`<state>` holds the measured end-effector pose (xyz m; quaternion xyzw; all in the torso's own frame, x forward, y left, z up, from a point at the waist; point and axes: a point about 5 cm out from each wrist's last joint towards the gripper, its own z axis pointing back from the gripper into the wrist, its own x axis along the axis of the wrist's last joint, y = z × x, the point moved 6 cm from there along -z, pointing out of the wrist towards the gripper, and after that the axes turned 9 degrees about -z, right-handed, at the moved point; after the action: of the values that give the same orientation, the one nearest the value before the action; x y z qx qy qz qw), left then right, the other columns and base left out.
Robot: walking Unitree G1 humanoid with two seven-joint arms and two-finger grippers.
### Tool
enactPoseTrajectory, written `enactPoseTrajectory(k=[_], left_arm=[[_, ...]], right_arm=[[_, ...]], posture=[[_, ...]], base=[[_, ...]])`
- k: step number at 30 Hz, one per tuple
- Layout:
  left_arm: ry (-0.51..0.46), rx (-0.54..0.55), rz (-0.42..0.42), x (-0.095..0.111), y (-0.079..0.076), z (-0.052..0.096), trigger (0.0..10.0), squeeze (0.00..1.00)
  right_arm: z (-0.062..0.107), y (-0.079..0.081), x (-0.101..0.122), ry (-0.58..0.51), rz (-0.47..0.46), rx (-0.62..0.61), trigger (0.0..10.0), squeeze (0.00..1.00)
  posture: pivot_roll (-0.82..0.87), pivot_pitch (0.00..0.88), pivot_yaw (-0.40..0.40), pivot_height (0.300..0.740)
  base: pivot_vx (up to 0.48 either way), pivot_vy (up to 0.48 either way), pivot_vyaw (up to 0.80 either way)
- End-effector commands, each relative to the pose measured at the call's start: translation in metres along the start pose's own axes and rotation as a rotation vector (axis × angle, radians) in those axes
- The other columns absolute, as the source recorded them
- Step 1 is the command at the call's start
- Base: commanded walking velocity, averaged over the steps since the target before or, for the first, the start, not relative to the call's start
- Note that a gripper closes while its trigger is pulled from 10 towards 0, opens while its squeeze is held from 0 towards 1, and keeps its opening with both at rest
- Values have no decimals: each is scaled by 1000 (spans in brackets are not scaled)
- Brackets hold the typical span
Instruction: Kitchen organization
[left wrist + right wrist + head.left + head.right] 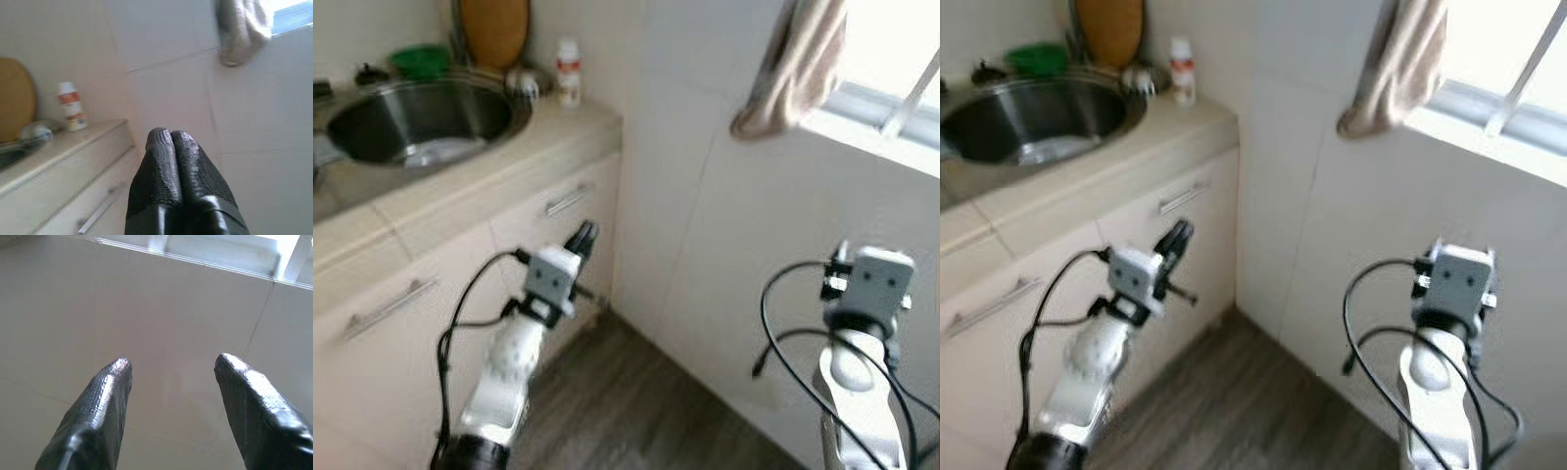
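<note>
Facing round steel sink (421, 122) — glossy tiled wall (705, 196).

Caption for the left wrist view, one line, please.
Left gripper, fingers shut and empty, aimed at the tiled wall beside the counter holding a white bottle.

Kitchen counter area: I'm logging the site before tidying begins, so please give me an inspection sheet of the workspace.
Surface: beige counter with a round steel sink set in it.
Job's things: white bottle with a red label at the counter's back corner; green item behind the sink; wooden board leaning on the wall.
Clutter: shiny metal item beside the white bottle; small dark item behind the sink.
Grippers: left claw shut, empty, raised before the drawers; right claw open, empty, facing the tiled wall.
Cables: black leads looping off both wrists.
Surroundings: towel hanging by the window; wood-look floor.
</note>
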<state>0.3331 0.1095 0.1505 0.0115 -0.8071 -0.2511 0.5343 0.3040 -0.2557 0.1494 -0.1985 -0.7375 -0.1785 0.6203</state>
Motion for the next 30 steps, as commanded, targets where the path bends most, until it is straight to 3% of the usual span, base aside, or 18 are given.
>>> enactPoseTrajectory(k=[1, 10, 13, 30], left_arm=[[-5, -19, 9, 2, -6, -2, 10000, 0], [-9, -21, 13, 3, -7, -2, 10000, 0], [-20, -18, 9, 5, -6, -2, 10000, 0], [-6, -35, -4, 2, -9, -2, 10000, 0]], right_arm=[[-1, -4, 2, -7, 1, -11, 10000, 0], [-1, -4, 2, -6, 1, -12, 10000, 0], [-2, -4, 3, -7, 1, -13, 10000, 0], [-2, -4, 2, -6, 0, -14, 10000, 0]], posture=[[103, 0, -52, 740], [101, 0, -53, 740], [101, 0, -53, 740], [100, 0, -52, 740]], base=[[0, 461, 0], [0, 455, -267], [0, 0, -800], [0, -47, -94]])
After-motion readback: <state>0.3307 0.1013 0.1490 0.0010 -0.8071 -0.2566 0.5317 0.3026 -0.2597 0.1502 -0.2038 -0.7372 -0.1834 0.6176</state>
